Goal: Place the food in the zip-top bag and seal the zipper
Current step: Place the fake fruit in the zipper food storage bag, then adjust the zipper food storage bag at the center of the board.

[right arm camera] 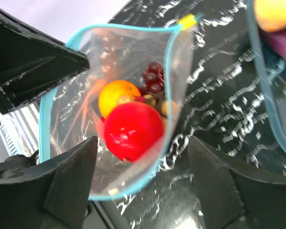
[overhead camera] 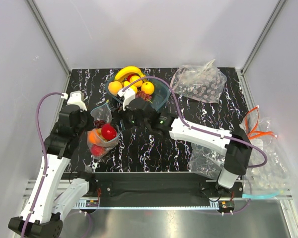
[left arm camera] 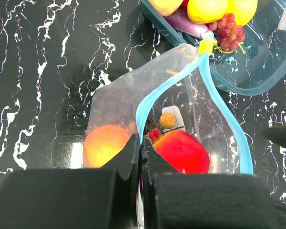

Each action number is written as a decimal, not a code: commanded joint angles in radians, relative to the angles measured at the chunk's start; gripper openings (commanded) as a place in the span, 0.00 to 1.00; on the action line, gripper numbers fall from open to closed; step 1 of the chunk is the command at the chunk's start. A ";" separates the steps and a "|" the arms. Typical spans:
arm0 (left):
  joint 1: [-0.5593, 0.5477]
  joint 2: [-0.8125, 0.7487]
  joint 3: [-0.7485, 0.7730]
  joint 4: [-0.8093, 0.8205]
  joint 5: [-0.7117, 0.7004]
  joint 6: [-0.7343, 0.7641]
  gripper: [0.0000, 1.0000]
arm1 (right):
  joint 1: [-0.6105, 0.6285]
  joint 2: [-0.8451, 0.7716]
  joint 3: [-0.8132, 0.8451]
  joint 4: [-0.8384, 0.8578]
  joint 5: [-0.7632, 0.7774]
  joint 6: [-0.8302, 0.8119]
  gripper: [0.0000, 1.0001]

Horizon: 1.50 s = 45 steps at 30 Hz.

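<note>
The zip-top bag (overhead camera: pixel 103 141) stands open on the black table, left of centre. It holds a red apple (right arm camera: pixel 133 131), an orange (right arm camera: pixel 118 95), dark grapes (right arm camera: pixel 153 76) and a tan nut cluster (left arm camera: pixel 168 119). My left gripper (left arm camera: pixel 142 145) is shut on the near rim, pinching the light-blue zipper (left arm camera: pixel 219 102). My right gripper (right arm camera: pixel 148 188) is open and empty, hovering just above the bag's mouth, its fingers (right arm camera: pixel 71 183) astride the rim. The bowl (overhead camera: pixel 159 99) behind holds a banana (overhead camera: pixel 128 72), yellow fruits (overhead camera: pixel 147 88) and red grapes (left arm camera: pixel 229 33).
A wrinkled clear bag (overhead camera: pixel 198 82) lies at the back right. Another clear bag (overhead camera: pixel 268 161) with orange pieces lies off the table's right edge. The bowl's rim (right arm camera: pixel 267 95) is close to the right of the open bag. White walls enclose the table.
</note>
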 commanded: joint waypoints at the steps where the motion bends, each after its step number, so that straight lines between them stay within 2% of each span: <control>1: 0.004 -0.007 0.001 0.054 -0.009 0.005 0.00 | 0.008 -0.062 0.045 -0.118 0.096 0.025 0.80; 6: 0.004 -0.008 -0.001 0.054 -0.009 0.005 0.00 | 0.008 -0.031 0.080 -0.207 0.101 0.073 0.71; 7: 0.004 -0.008 -0.001 0.054 -0.009 0.005 0.00 | 0.008 -0.025 0.083 -0.205 0.089 0.076 0.66; 9: 0.005 -0.007 -0.001 0.056 -0.008 0.005 0.00 | 0.008 -0.004 0.085 -0.198 0.067 0.091 0.63; 13: 0.004 -0.007 -0.002 0.062 0.011 0.014 0.00 | 0.006 0.047 0.120 -0.224 0.035 0.102 0.46; 16: 0.004 -0.005 -0.005 0.074 0.047 0.031 0.00 | 0.008 0.042 0.122 -0.216 -0.011 0.103 0.39; 19: 0.005 0.009 0.002 0.076 0.087 0.040 0.00 | 0.008 0.006 0.097 -0.205 -0.031 0.100 0.19; 20: 0.004 0.010 0.004 0.083 0.118 0.042 0.00 | 0.006 -0.008 0.083 -0.210 -0.033 0.097 0.05; 21: 0.002 0.009 0.002 0.089 0.138 0.048 0.00 | 0.008 -0.023 0.076 -0.208 -0.033 0.094 0.00; 24: -0.019 0.016 0.007 0.114 0.269 0.061 0.00 | 0.008 -0.099 0.028 -0.204 -0.028 0.099 0.00; 31: -0.188 0.072 0.033 0.137 0.368 -0.024 0.00 | 0.008 -0.330 -0.104 -0.207 -0.030 0.139 0.00; 37: -0.312 0.154 0.079 0.212 0.541 -0.080 0.00 | 0.012 -0.458 -0.144 -0.247 0.007 0.149 0.00; 41: -0.321 0.202 0.041 0.282 0.541 -0.115 0.14 | 0.012 -0.442 -0.148 -0.285 0.067 0.154 0.00; 45: -0.323 0.233 -0.024 0.352 0.546 -0.146 0.14 | 0.014 -0.390 -0.185 -0.248 0.065 0.168 0.00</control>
